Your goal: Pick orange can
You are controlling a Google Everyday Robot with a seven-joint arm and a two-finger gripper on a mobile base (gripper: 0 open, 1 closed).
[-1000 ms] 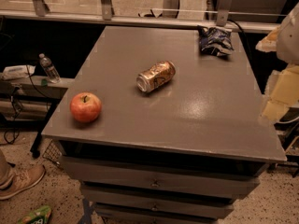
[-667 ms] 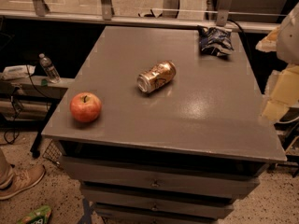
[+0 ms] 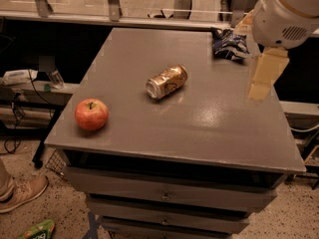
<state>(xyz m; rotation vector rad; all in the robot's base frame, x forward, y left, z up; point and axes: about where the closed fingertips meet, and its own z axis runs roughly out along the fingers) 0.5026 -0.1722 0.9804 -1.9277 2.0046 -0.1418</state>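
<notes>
Shifted inward over the right edge of the grey desk [image 3: 209, 123], the pale end effector [image 3: 263, 76], whose opening I cannot tell, hangs well apart from the ungrasped metallic orange-gold can [image 3: 167, 81].

apple [image 3: 91, 114] left of can [image 3: 167, 81], jaws right

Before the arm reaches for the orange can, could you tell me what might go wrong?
The orange can lies on its side mid-table, so an off-centre touch may roll it away. The gripper hangs by the table on the right, apart from the can, with the snack bag close behind it; a swing could brush the bag. The apple near the front-left edge could be knocked off.
</notes>
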